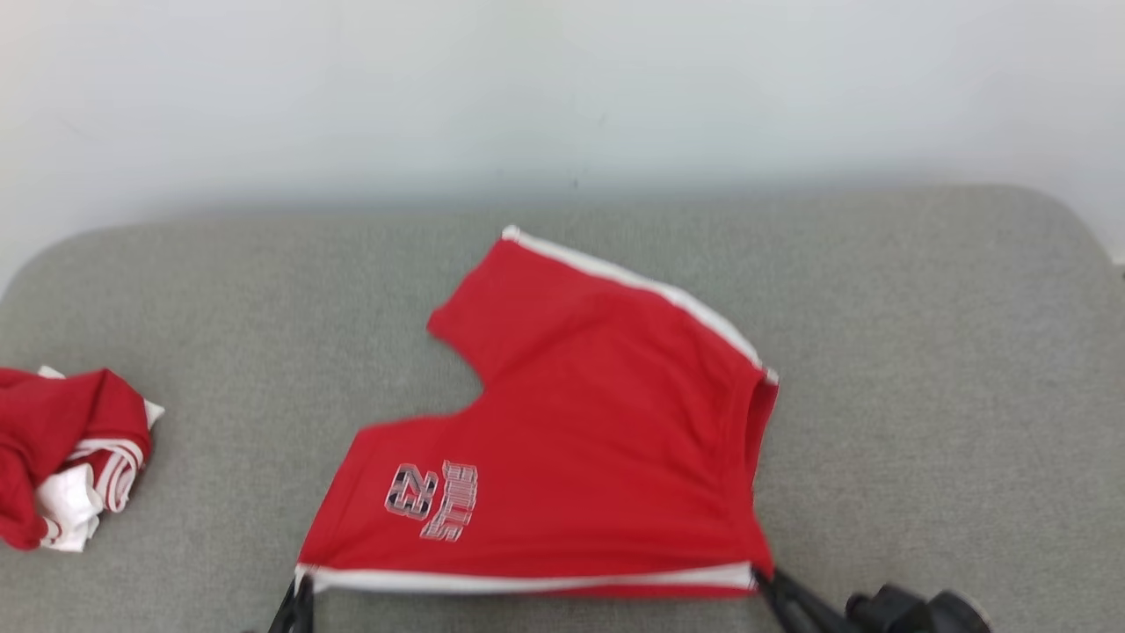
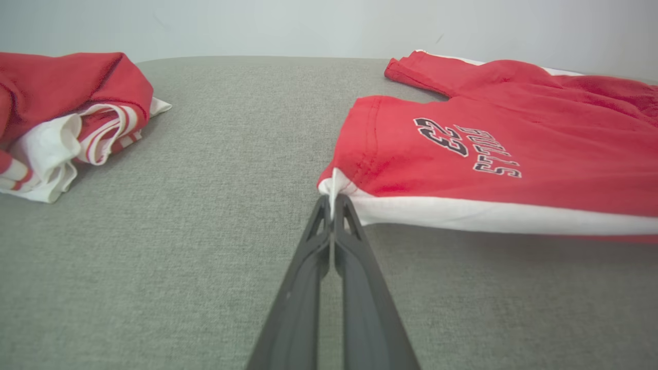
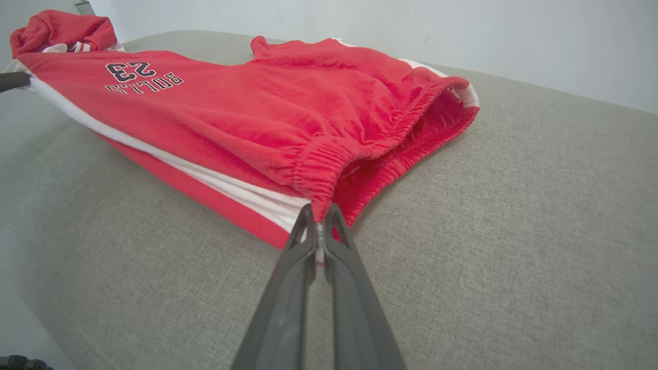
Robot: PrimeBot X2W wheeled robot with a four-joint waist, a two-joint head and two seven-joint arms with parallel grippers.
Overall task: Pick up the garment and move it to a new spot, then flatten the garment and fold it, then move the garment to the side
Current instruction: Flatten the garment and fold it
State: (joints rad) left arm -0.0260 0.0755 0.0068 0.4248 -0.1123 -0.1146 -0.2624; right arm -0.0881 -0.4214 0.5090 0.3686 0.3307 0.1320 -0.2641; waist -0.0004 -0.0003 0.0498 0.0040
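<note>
At the near edge of the padded grey surface (image 1: 923, 352), two grippers are each clenched on the one pair of red shorts (image 1: 580, 422). The left gripper (image 2: 333, 200) pinches the white-striped hem corner of the near leg. The right gripper (image 3: 320, 213) pinches the near end of the elastic waistband. The white side stripe is stretched between them and raised a little off the cloth.

The shorts sit mid-surface toward the near edge, with their long axis running left to right. The waistband points right and the two leg hems point left, the far leg angling toward the far edge.

One crumpled red-and-white bundle (image 1: 61, 457) lies at the left edge, well apart. Beyond the rounded far corners stands a plain pale wall (image 1: 562, 88).
</note>
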